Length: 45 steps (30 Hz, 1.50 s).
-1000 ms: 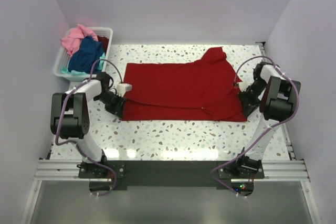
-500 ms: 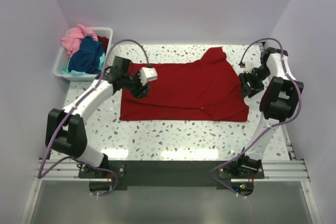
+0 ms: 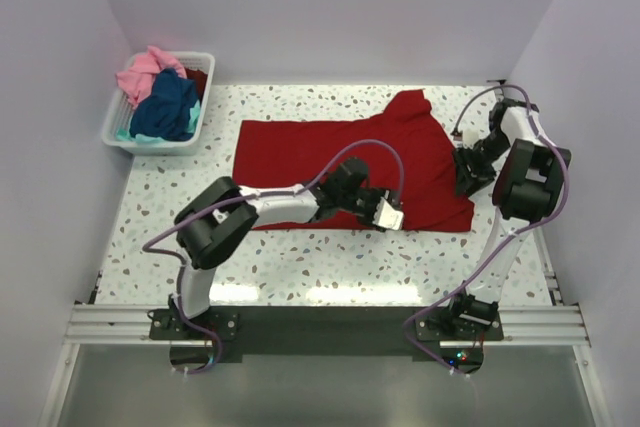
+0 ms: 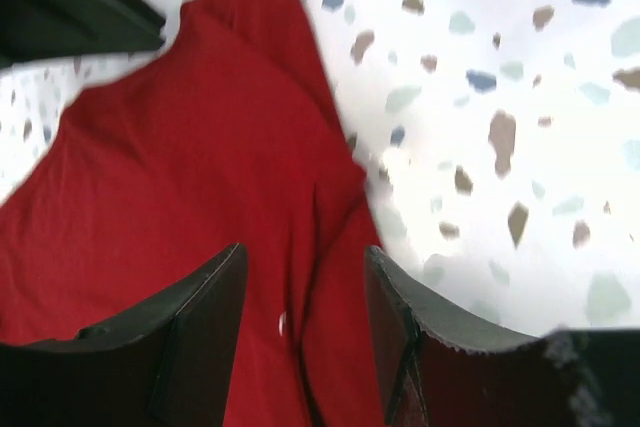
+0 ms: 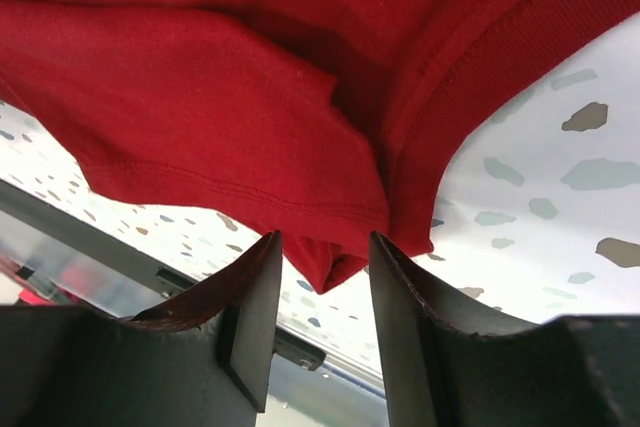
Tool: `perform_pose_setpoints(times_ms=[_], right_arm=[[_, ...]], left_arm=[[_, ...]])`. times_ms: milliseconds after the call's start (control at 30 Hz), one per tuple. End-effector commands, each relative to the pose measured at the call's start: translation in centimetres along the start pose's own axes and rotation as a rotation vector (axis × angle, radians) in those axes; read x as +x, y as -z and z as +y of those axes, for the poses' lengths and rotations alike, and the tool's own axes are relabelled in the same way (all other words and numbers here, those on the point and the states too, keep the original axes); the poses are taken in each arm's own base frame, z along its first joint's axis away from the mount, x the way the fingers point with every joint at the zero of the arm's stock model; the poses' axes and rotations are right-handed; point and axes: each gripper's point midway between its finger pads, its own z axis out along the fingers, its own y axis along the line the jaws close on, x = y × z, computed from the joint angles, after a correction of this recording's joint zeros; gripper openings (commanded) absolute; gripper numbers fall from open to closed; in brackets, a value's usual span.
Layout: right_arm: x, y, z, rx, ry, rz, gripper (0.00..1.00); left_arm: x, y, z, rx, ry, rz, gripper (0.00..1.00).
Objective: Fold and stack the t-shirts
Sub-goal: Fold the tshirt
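your left gripper is released, jaws apart just over the deep red t-shirt, which lies spread on the speckled table. your right gripper is unclenched too, with the shirt's right edge at its gap.

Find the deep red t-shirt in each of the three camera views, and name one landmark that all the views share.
Top external: the red t-shirt lies spread flat at the centre.
Left wrist: it fills the left and lower part.
Right wrist: it fills the upper part.
Shared landmark: the speckled table top, bordering the shirt in every view.
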Motion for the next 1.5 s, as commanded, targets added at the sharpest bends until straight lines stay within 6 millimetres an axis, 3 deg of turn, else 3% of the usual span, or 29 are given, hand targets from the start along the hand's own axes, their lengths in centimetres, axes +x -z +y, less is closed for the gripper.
perform_pose_setpoints(times_ms=[0,33,133,300,767,1067,1167,1233,1267,1467], right_arm=[[1.4,-0.1,0.6,-0.028,-0.047,0.07,0.43],[1.5,0.0,0.6,-0.031,-0.047,0.074,0.43],[1.7,-0.1,0.6,-0.033,-0.047,0.087,0.41],[2.0,0.0,0.4,-0.027,-0.037,0.102,0.4],[3.1,-0.5,0.4,-0.029,-0.03,0.14,0.43],[3.8,-0.3,0.0,-0.003,-0.017,0.163,0.34],[3.7,-0.2,-0.1,0.007,-0.019,0.164,0.36],[3.6,-0.1,-0.4,0.027,-0.018,0.159,0.45],[3.6,0.0,-0.5,0.034,-0.018,0.158,0.46],[3.2,0.2,-0.7,0.043,-0.019,0.144,0.42]], left_arm=[[-6.7,-2.4,4.3,-0.127,-0.254,-0.192,0.55],[-6.4,-3.8,3.1,-0.096,-0.262,-0.193,0.55],[-6.4,-5.7,2.2,-0.066,-0.285,-0.201,0.54],[-4.6,-7.6,1.2,-0.032,-0.29,-0.165,0.52],[-1.9,-8.5,-0.2,0.027,-0.251,-0.113,0.59],[-1.0,-8.7,0.3,0.029,-0.235,-0.089,0.41],[-1.0,-8.7,0.3,0.031,-0.241,-0.089,0.4],[-1.1,-8.6,0.5,0.028,-0.244,-0.089,0.4],[-1.2,-8.5,0.5,0.026,-0.242,-0.091,0.35],[-1.9,-8.3,1.1,0.012,-0.236,-0.11,0.21]])
